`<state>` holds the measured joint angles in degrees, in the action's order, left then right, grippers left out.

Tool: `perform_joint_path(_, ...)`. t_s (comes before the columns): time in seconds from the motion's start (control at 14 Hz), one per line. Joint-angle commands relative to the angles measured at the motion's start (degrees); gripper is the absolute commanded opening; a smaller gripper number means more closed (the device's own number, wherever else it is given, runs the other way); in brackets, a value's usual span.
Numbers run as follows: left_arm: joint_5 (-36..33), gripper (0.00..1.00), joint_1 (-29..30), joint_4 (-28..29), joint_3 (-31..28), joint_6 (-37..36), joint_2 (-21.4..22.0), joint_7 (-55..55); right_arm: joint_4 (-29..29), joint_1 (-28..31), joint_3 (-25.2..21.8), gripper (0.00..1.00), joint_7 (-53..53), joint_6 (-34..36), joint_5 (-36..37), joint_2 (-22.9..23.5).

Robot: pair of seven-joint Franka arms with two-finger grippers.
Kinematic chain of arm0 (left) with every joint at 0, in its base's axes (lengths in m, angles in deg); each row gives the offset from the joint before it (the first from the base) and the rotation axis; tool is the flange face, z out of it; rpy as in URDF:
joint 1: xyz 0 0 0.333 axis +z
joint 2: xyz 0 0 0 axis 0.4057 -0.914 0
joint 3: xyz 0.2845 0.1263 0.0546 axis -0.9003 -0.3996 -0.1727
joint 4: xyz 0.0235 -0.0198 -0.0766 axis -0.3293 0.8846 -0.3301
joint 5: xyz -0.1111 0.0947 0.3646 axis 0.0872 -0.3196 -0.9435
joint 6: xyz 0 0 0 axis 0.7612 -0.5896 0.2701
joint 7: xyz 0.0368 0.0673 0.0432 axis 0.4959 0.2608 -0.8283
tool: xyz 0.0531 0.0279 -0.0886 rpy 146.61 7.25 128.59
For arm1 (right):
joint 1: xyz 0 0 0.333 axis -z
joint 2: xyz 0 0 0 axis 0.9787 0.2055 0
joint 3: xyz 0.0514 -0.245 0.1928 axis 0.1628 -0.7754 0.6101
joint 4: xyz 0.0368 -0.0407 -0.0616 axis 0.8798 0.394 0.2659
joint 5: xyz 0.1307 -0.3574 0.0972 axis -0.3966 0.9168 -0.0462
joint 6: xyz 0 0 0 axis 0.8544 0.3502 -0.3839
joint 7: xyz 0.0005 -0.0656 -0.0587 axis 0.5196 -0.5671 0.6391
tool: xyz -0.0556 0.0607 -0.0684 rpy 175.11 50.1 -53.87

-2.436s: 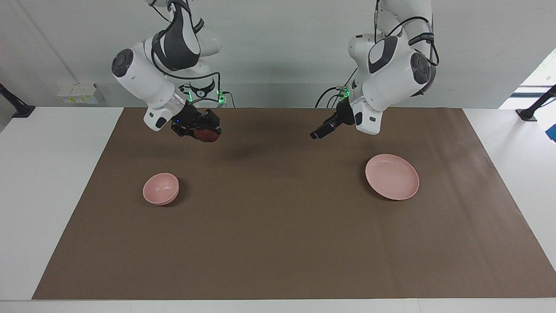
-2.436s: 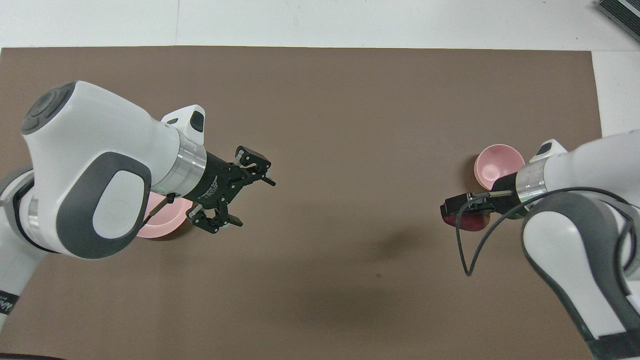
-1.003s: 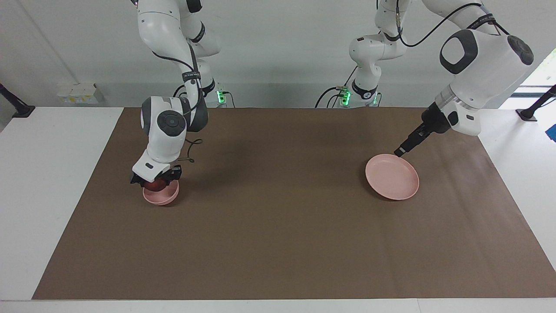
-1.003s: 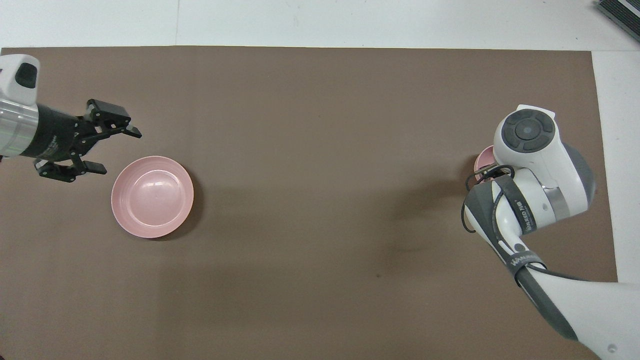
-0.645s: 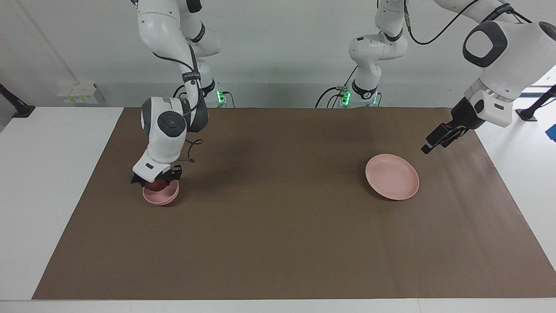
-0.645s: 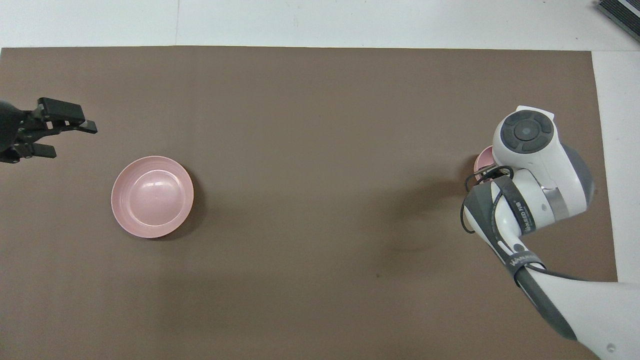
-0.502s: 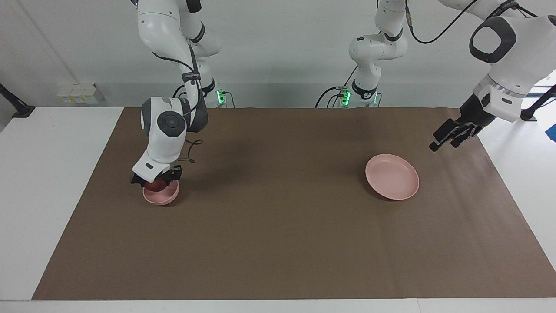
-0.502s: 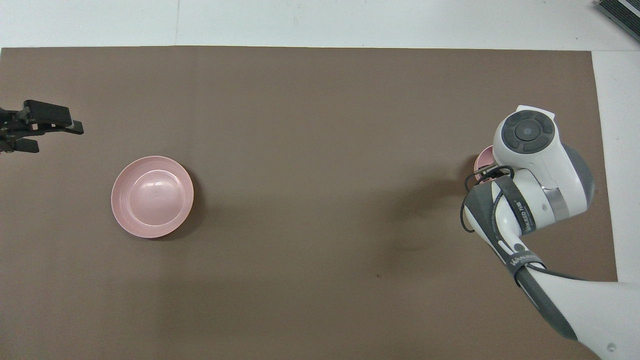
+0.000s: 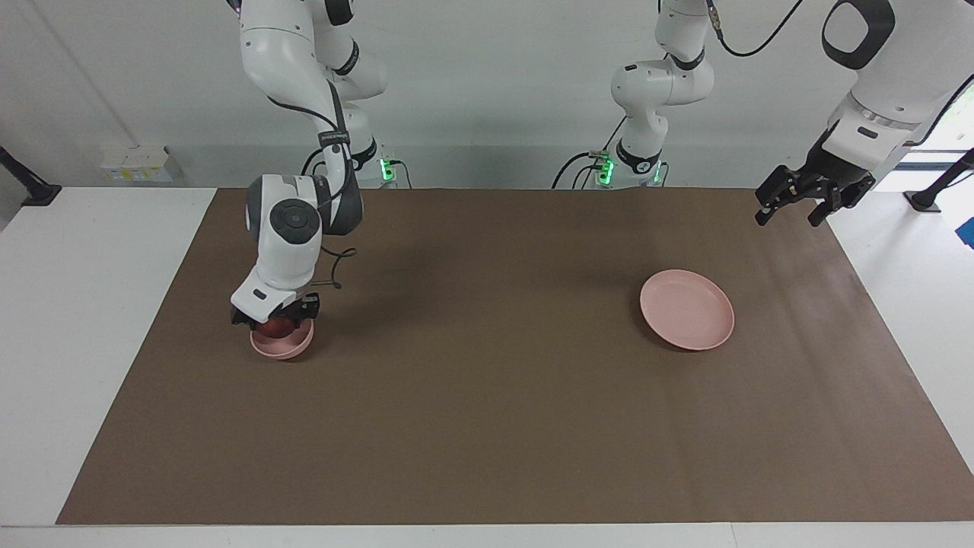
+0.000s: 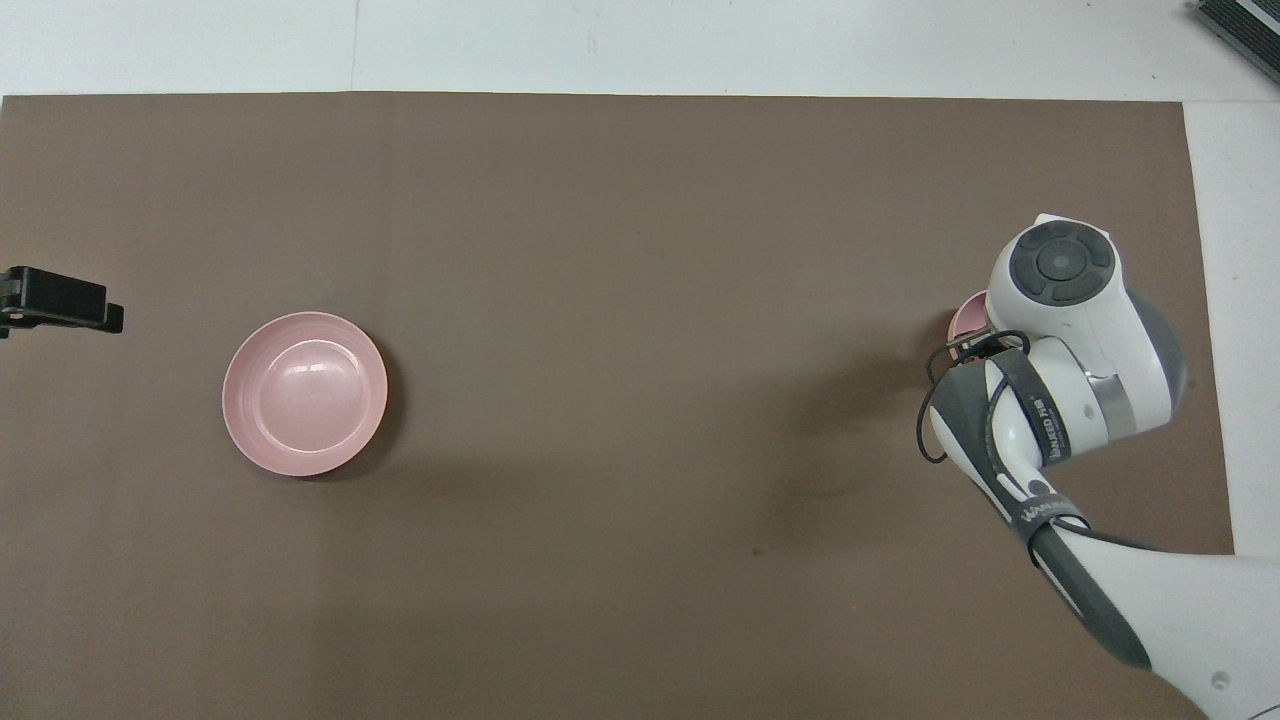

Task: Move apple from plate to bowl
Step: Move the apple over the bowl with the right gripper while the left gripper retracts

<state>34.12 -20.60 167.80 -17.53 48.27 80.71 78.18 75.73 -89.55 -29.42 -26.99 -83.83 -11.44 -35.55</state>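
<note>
Two arms: right one at work, left one waiting.
Clock: read on the overhead view of the mat, 12 farthest from the robots.
Right gripper (image 9: 275, 318): down at the bowl (image 9: 285, 346), at about 3 o'clock, toward the right arm's end; wrist hides it from overhead; clamped or let go, cannot tell.
Apple (image 9: 277, 328): at the bowl's rim, between the right gripper's fingers, only its lower side showing.
Plate (image 9: 687, 310): bare, at about 9 o'clock, toward the left arm's end, well apart from the bowl.
Left gripper (image 9: 797, 204): raised over the mat's edge past 9 o'clock, claw spread wide, holding nothing.
Step in hand: most likely the set-down, with the carry across apparently done.
Next move: release, then a straight lift clear of the rim, without nudging the bowl or dragging the apple out.
</note>
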Motion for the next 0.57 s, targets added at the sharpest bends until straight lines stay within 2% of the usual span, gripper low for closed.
perform_joint_path(0.0,-1.7,1.00,-0.4,-1.9,-0.3,-3.0,-0.1,1.6,0.3,0.9,0.5,0.21,-0.9,-1.6,-1.8,0.2)
perform_joint_path(0.07,-1.7,1.00,-0.4,-1.9,-0.3,-3.2,-0.1,1.7,0.3,0.8,0.4,0.23,-0.9,-1.6,-2.6,0.3)
perform_joint_path(0.21,-1.8,1.00,-0.8,-1.4,-0.3,-3.8,0.0,1.7,0.3,0.9,0.5,0.32,-0.8,-1.6,-2.8,0.4)
perform_joint_path(0.5,-5.5,1.00,-4.0,-2.0,-0.2,-7.2,0.1,1.6,0.3,0.9,0.5,0.57,-0.6,-1.6,-2.9,0.4)
